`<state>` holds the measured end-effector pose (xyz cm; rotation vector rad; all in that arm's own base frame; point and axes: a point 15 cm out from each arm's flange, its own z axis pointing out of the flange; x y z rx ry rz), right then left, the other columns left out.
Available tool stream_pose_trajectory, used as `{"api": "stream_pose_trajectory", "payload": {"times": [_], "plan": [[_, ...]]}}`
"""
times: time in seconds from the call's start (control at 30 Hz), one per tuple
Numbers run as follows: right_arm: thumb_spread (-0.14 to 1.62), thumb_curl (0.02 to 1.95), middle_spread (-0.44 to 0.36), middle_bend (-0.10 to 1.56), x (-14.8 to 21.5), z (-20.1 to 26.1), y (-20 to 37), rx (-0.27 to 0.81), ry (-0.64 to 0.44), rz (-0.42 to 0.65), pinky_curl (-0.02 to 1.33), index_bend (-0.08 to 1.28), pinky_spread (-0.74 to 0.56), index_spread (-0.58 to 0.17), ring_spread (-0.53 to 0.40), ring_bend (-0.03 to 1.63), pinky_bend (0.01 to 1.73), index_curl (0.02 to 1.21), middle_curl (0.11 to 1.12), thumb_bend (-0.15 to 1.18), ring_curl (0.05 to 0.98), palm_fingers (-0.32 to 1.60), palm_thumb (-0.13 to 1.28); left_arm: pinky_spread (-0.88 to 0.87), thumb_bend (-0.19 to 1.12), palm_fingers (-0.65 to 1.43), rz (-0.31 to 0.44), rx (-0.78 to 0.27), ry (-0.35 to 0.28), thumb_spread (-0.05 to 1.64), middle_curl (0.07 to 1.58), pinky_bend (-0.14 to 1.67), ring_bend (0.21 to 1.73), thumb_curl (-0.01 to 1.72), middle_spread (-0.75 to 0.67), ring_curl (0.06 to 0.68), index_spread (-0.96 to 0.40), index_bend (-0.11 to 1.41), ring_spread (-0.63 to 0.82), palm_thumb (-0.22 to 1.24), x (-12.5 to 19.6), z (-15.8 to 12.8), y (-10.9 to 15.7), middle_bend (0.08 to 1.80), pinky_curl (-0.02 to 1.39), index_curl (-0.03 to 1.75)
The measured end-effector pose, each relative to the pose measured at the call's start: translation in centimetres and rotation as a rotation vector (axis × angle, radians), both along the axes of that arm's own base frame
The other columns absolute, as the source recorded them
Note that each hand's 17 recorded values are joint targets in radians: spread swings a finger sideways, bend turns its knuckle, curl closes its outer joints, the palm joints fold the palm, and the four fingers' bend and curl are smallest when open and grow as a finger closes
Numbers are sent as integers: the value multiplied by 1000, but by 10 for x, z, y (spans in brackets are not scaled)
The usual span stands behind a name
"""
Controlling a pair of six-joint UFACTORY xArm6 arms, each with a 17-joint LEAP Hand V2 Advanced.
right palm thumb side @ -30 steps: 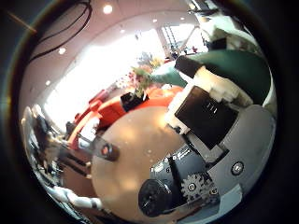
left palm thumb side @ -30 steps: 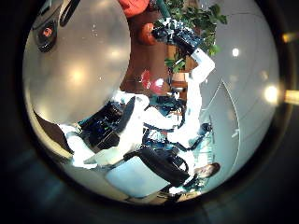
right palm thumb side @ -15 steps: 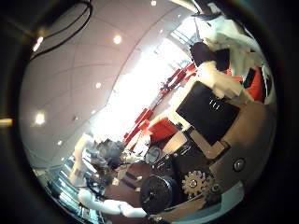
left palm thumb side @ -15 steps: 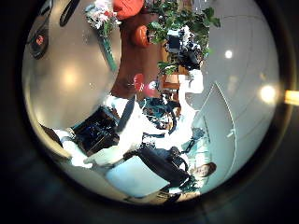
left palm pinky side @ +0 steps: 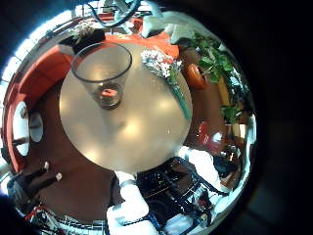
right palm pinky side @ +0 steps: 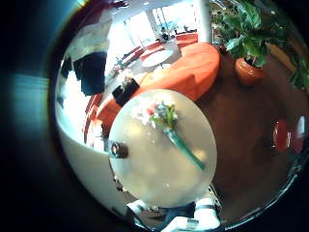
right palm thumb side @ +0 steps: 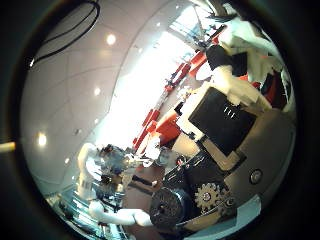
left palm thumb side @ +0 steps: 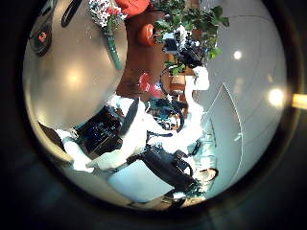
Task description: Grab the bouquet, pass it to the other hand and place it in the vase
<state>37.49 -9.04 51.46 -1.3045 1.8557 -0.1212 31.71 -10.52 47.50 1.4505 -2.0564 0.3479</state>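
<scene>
Four palm views, no outside one.

Left little finger side: round tabletop (left palm pinky side: 108,147) below, glass vase (left palm pinky side: 101,70) standing on it toward the 11 o'clock part of the disc, something small and red inside. Bouquet (left palm pinky side: 166,76) lying flat on the tabletop at about 1 o'clock, blossoms near the rim, green stem running toward 3 o'clock; well apart from the vase, touched by nothing. Left hand (left palm pinky side: 166,191) showing only as white and black parts at the view's edge.

Left thumb side: right hand raised in front of the plants, nothing between its fingers; bouquet small at the tabletop's far edge.

Right little finger side: tabletop seen from high up, bouquet in mid-disc, stem slanting toward 4 o'clock, vase dark at 8 o'clock. Untouched now.

Right thumb side: ceiling and room, left arm and hand, part of the tabletop; right hand (right palm thumb side: 215,150) with fingers loosely extended, holding nothing.

Judged step: bouquet already held once by the right hand, now released on the tabletop. Next move likely calls for lowering one hand over the stem and closing round it without crushing the blossoms.
</scene>
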Motion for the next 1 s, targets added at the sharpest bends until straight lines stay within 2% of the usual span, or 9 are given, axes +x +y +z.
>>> {"api": "stream_pose_trajectory", "payload": {"times": [0.33, 0.47, 0.6, 0.67, 0.7, 0.73, 0.77, 0.83, 1.0], "plan": [[846, 1235, -137, 1374, 5, -32, 15, -6, 143, 27, 1021, 1190, -184, -222, -183, 1503, 1201, 895, 822, -18, 678, 1119, 1028, 492, -20, 204, -21, 9, 7, 1144, 363, 181, 490, 312, 352, 183, 109, 184, 528, 332, -2, 0, -13, 198, 265, 376], [862, 1145, -143, 1314, 2, -43, 13, -6, 186, 13, 966, 1134, -225, -227, -190, 1444, 1136, 863, 793, -74, 644, 1121, 818, 492, -20, 204, -25, 13, -5, 1144, 363, 183, 491, 312, 358, 183, 110, 182, 528, 332, -7, 5, -18, 199, 264, 375], [900, 1023, -157, 1225, -7, -58, 10, -13, 258, 14, 849, 964, -352, -256, -206, 1342, 1013, 795, 727, -52, 581, 1081, 733, 493, -20, 201, -23, 18, 0, 1144, 361, 184, 494, 312, 359, 184, 110, 182, 530, 332, -15, 3, -17, 197, 265, 374], [919, 968, -162, 1168, -14, -72, 3, -20, 327, -6, 800, 843, -423, -279, -219, 1284, 978, 762, 695, -43, 552, 1014, 710, 493, -21, 201, -23, 19, -8, 1146, 361, 184, 494, 309, 359, 184, 110, 182, 532, 327, -19, 4, -16, 197, 265, 374], [932, 927, -164, 1138, -17, -79, 2, -25, 360, -10, 775, 735, -459, -291, -226, 1243, 966, 733, 677, -44, 536, 927, 687, 493, -21, 201, -22, 20, -14, 1147, 361, 184, 495, 308, 360, 184, 110, 183, 532, 327, -20, 6, -16, 197, 265, 374], [936, 916, -165, 1127, -19, -87, 1, -31, 396, -5, 767, 711, -468, -294, -229, 1236, 963, 730, 671, -41, 532, 913, 685, 493, -21, 200, -22, 21, -18, 1147, 361, 183, 495, 308, 360, 184, 110, 183, 532, 326, -21, 7, -17, 198, 265, 374], [945, 880, -169, 1088, -20, -97, 2, -39, 436, 8, 755, 606, -471, -311, -239, 1225, 971, 700, 654, -38, 521, 839, 675, 493, -20, 200, -21, 21, -22, 1147, 361, 183, 495, 307, 360, 184, 110, 183, 533, 326, -21, 8, -17, 198, 265, 374], [957, 838, -169, 1049, -22, -113, -1, -56, 502, 23, 728, 516, -478, -329, -249, 1209, 968, 662, 634, -31, 500, 843, 682, 493, -20, 199, -20, 21, -37, 1148, 361, 183, 496, 306, 360, 184, 110, 183, 533, 326, -18, 8, -20, 198, 265, 374], [1005, 723, -157, 921, -33, -149, -6, -92, 677, 9, 700, 376, -464, -340, -242, 1184, 983, 616, 594, -52, 477, 791, 561, 497, -20, 199, -21, 42, -36, 1148, 362, 183, 496, 305, 360, 184, 110, 183, 533, 326, -14, -2, -20, 198, 265, 375]]}}
